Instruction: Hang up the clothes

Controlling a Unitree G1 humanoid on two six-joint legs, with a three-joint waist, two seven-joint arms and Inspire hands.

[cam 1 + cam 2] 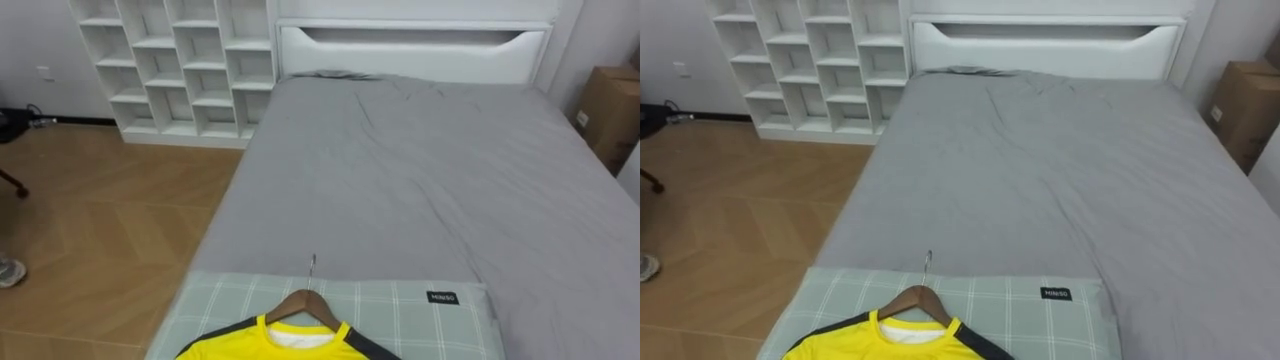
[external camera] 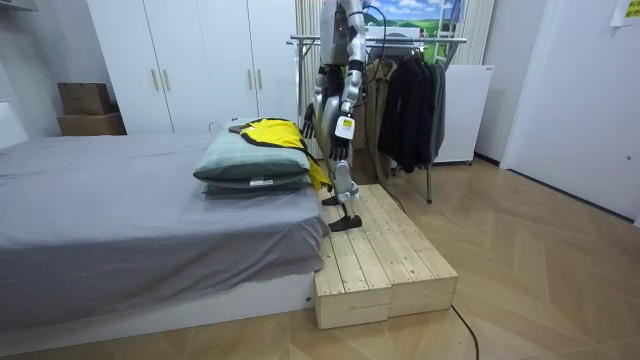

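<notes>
Item: yellow shirt [image 1: 285,345] with dark shoulder trim, on a wooden hanger [image 1: 305,305].

Location: we record it lying flat on a green checked pillow [image 1: 420,320] at the foot of the grey bed [image 1: 420,170], with the hanger's metal hook [image 1: 313,265] pointing up the bed.

Handling: we judge the shirt light, soft and limp. It is likely to slide off the shoulders of the hanger if tipped. The hanger is stiff and is the only firm part.

Hold: we advise taking the hanger's neck just below the hook, leaving the hook free for the clothes rack [image 2: 400,42] behind the robot.

Hands: in the room view the left hand [image 2: 341,135] and right hand [image 2: 310,122] hang low by the body as the robot stands on a wooden platform [image 2: 385,260]. Both are wide open.
</notes>
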